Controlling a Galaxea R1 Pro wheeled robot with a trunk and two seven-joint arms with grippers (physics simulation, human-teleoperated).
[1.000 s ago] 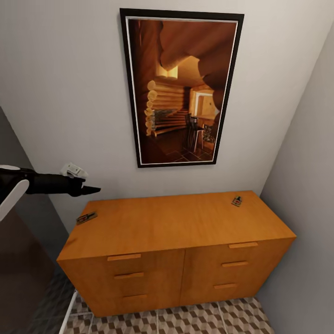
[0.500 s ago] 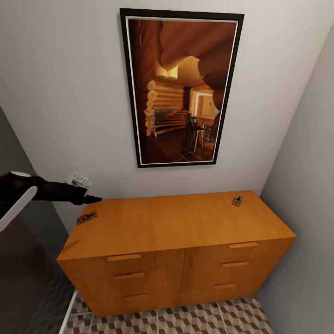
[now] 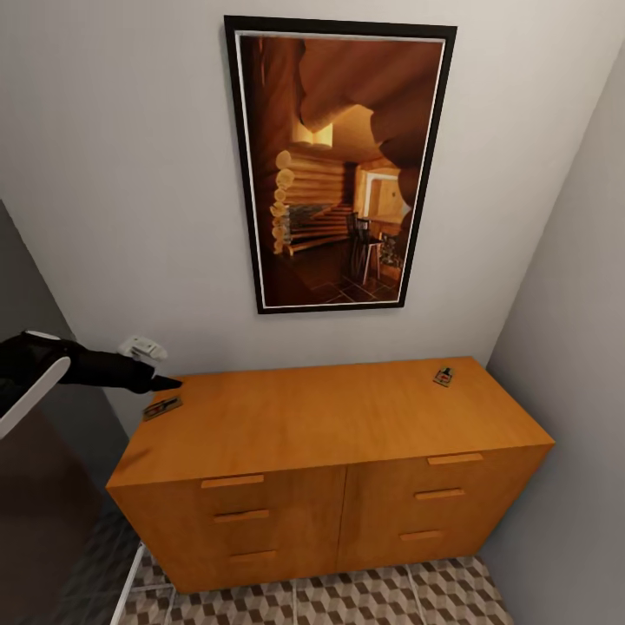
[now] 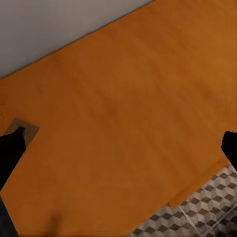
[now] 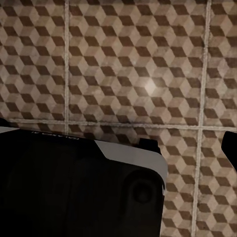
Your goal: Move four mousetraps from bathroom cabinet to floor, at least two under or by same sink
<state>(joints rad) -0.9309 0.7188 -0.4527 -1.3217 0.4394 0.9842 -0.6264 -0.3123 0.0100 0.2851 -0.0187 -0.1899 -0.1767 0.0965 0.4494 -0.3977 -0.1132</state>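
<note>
My left gripper [image 3: 165, 383] has dropped lower over the last second and now hangs just above the cabinet's back left corner, fingertips close over the mousetrap [image 3: 162, 406] lying there; the head camera has not shifted. In the left wrist view the two dark fingers [image 4: 10, 150] sit wide apart at the frame's edges with bare orange wood between them, so the jaws are spread and hold nothing, and one fingertip overlaps the edge of that trap [image 4: 24, 129]. Count on the cabinet [image 3: 330, 434] top: two mousetraps, the near-left one and a second mousetrap [image 3: 444, 376] at the back right corner, well apart. Six bar-handled drawer fronts, three per side. One large framed picture [image 3: 338, 165] on the wall above. My right gripper [image 5: 118, 148] points down at the cube-patterned bathroom floor [image 5: 133, 64]; its fingertips sit far apart, nothing between them.
</note>
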